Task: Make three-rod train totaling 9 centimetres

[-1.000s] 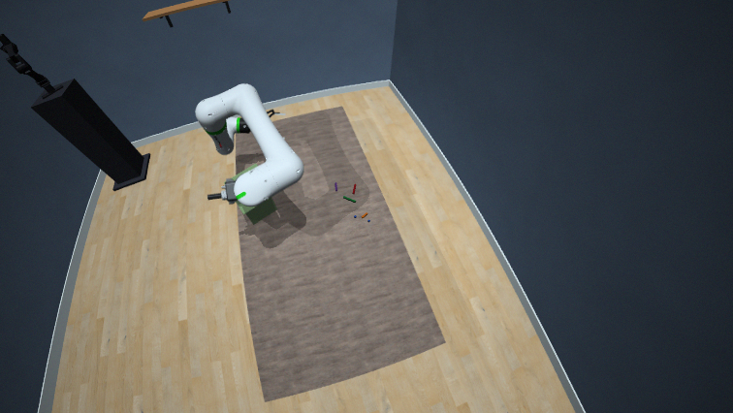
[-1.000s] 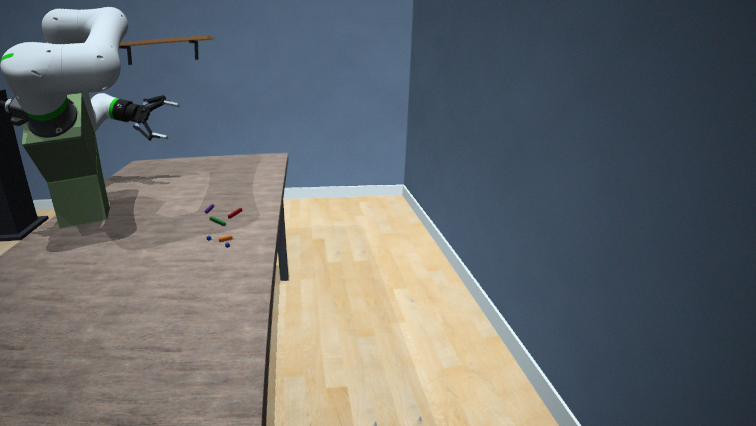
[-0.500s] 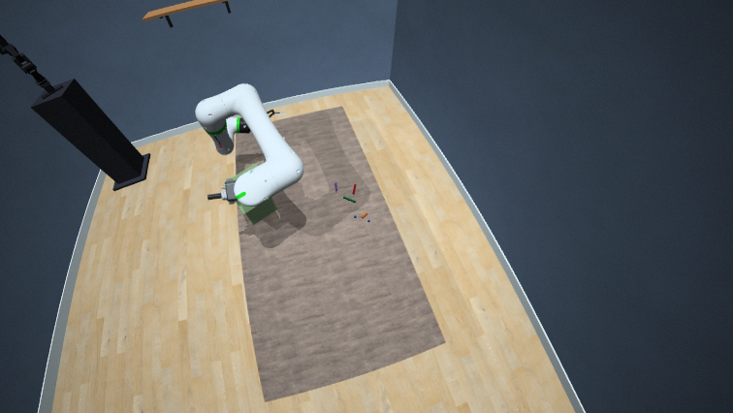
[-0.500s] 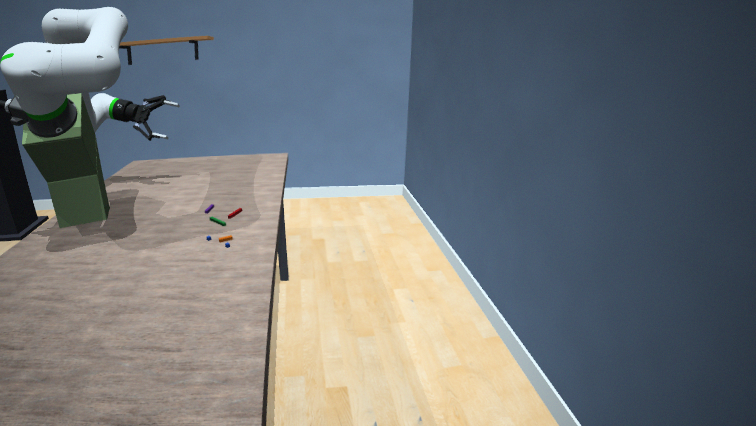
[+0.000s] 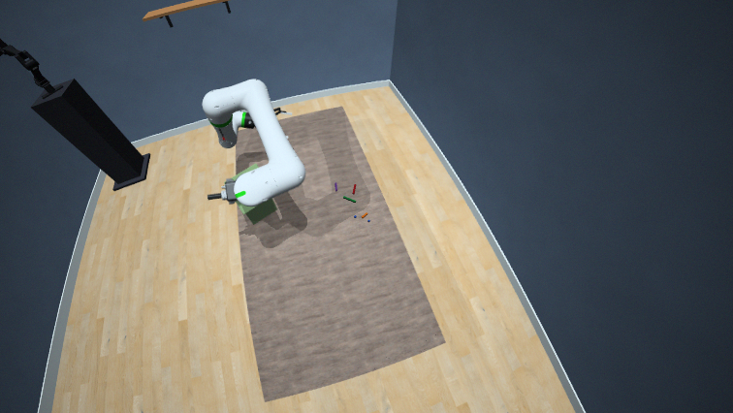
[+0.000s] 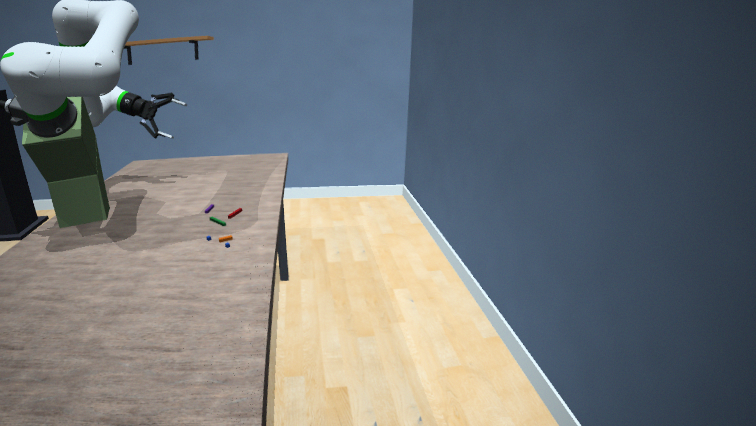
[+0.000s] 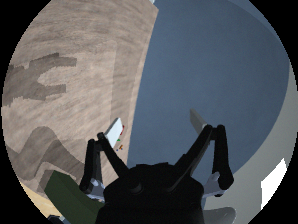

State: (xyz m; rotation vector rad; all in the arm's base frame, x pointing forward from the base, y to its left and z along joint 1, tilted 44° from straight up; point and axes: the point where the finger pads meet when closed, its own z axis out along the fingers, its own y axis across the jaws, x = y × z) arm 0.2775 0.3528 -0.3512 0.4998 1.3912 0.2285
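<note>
Gripper (image 6: 165, 117) held high above the table (image 6: 132, 317), fingers spread wide with nothing between them. Six rods lie loose toward the table's 3 o'clock edge: purple (image 6: 209, 208), red (image 6: 234, 212), green (image 6: 217, 221), orange (image 6: 225, 238), and apparently two blue rods (image 6: 208, 238) (image 6: 227, 245), none touching.

White arm (image 5: 271, 148), green rings, black fingers (image 6: 170, 99)
</note>
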